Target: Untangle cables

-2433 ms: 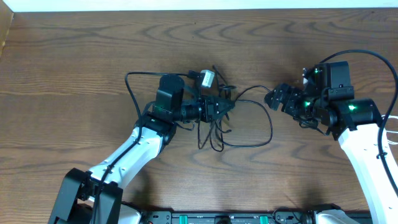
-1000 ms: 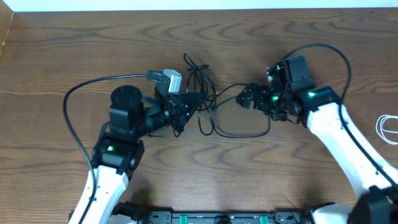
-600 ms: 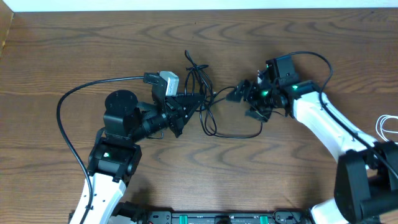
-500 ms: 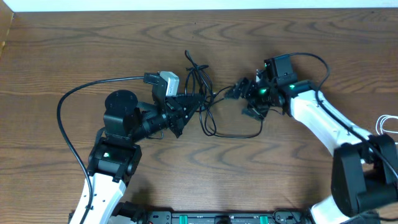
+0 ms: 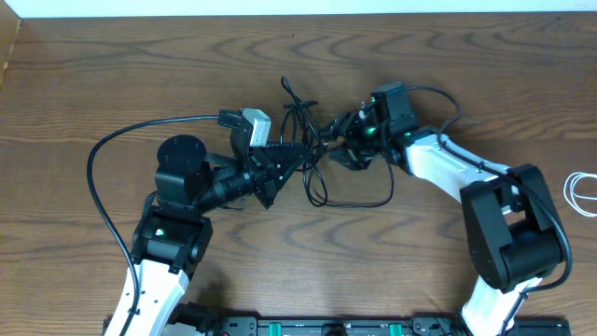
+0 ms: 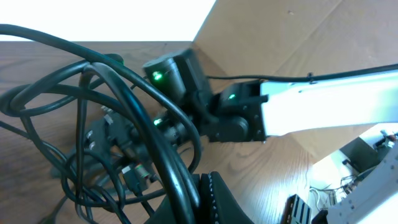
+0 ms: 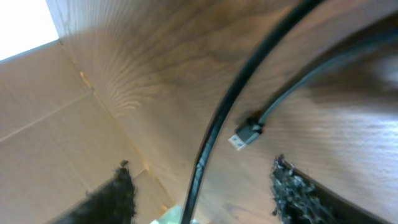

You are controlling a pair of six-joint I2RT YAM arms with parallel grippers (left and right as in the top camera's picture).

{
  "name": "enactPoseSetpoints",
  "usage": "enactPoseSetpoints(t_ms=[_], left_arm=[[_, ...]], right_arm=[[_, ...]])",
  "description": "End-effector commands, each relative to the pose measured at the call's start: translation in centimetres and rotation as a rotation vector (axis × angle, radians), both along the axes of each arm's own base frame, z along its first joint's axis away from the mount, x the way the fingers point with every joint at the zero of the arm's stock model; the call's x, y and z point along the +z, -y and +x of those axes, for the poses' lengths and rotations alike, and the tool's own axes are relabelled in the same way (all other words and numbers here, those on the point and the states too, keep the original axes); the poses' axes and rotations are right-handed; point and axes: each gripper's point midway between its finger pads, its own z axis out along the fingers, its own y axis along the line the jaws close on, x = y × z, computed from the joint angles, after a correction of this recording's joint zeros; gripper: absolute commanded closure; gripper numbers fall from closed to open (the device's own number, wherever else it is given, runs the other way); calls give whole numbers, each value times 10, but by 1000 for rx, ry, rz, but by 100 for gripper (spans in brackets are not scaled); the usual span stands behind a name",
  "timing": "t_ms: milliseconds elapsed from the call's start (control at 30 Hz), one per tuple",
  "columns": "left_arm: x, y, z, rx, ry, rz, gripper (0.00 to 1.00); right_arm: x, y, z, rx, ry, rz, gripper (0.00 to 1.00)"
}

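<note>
A knot of black cables (image 5: 312, 166) lies mid-table, one loop (image 5: 378, 200) trailing to the right. My left gripper (image 5: 291, 155) is shut on strands of this knot; the left wrist view shows a thick black strand (image 6: 163, 155) pinched at the left gripper (image 6: 198, 190). My right gripper (image 5: 340, 142) is at the knot's right edge, open. In the right wrist view one black cable (image 7: 219, 127) runs between the fingers (image 7: 298, 193) without touching them, with a small plug end (image 7: 245, 134) beside it. A white cable (image 5: 584, 193) lies at the far right edge.
The left arm's own thick black wire (image 5: 104, 154) arcs out over the table at the left. The right arm (image 5: 448, 168) stretches across from the right front. The table's back edge (image 5: 298, 13) runs behind the knot.
The right gripper has moved left, up to the knot, and its jaws have narrowed. The left gripper has closed and risen, shifting slightly left with the knot.
</note>
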Motion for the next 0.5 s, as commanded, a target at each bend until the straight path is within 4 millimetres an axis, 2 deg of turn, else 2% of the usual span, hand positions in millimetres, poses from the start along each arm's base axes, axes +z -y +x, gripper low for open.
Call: enactPoseSetpoints(t_ms=[0,33,133,233,333,467], left_arm=[[12,1,-5,-31,54,-6,92],[12,1,-5,-31,53,-6,92],[12,1,-4,-28,53,-5,92],[7,-2,0,6,36,9,92],[-10,-14,12,111,-23,59,92],[-45,-45,31,335,-127,183,91]], right_arm=[[-9,-10,-8,32,0,-13,79],[-11,-9,-6,56,49,-42,98],[-12,0,-2,100,162,-132,98],[-9,27,2,63,176,-235,98],[15,56,11,48,263,-303,98],[53,118,19,-46,343,-438,99]])
